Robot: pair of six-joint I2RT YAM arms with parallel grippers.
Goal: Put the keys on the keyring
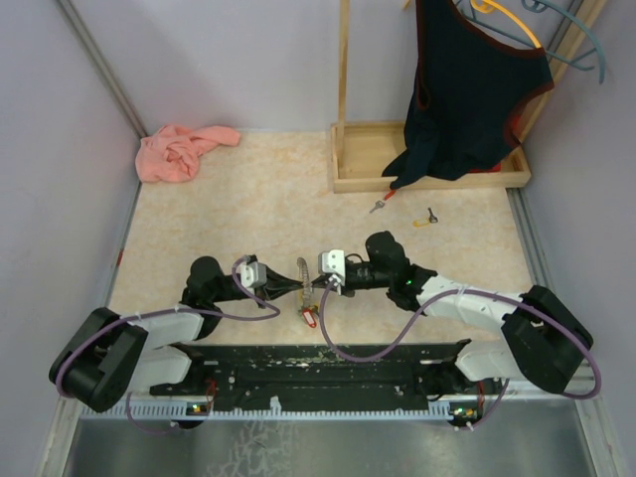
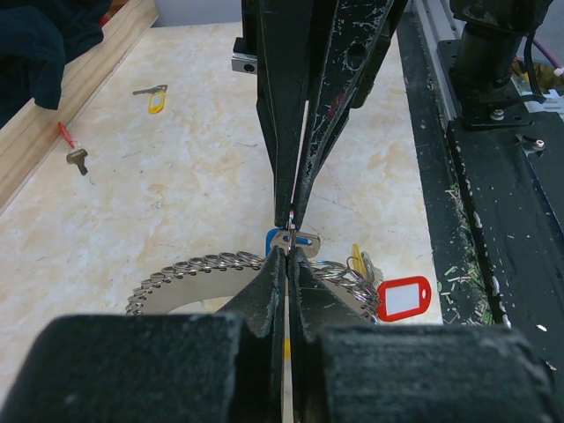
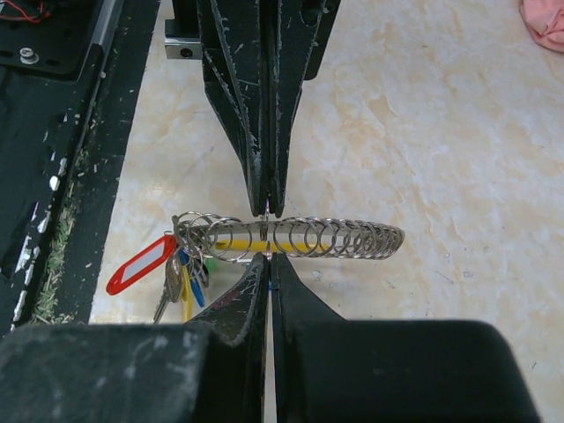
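Left end effector (image 2: 286,262): clenched, tips level at the keyring (image 3: 335,236), nose to nose with the other arm's.
Right end effector (image 3: 267,258): also clenched. What each tip pinches is thin metal where they meet.
Keyring: held up in the air between the two grippers, coil of rings fanned out, red tag (image 2: 405,298) at one end.
Blue key (image 2: 280,240): right at the 2 tips.
Other 2 keys: red key (image 1: 381,203) and yellow key (image 1: 427,219) lie loose near the wooden tray (image 1: 447,182), well apart from the ring.
Step in hand: probably threading the blue key onto a ring.
Doing it well: hold 1 side steady, slide the key's hole along the split, don't let the ring twist, and grip firmly, since a slip could drop the key.
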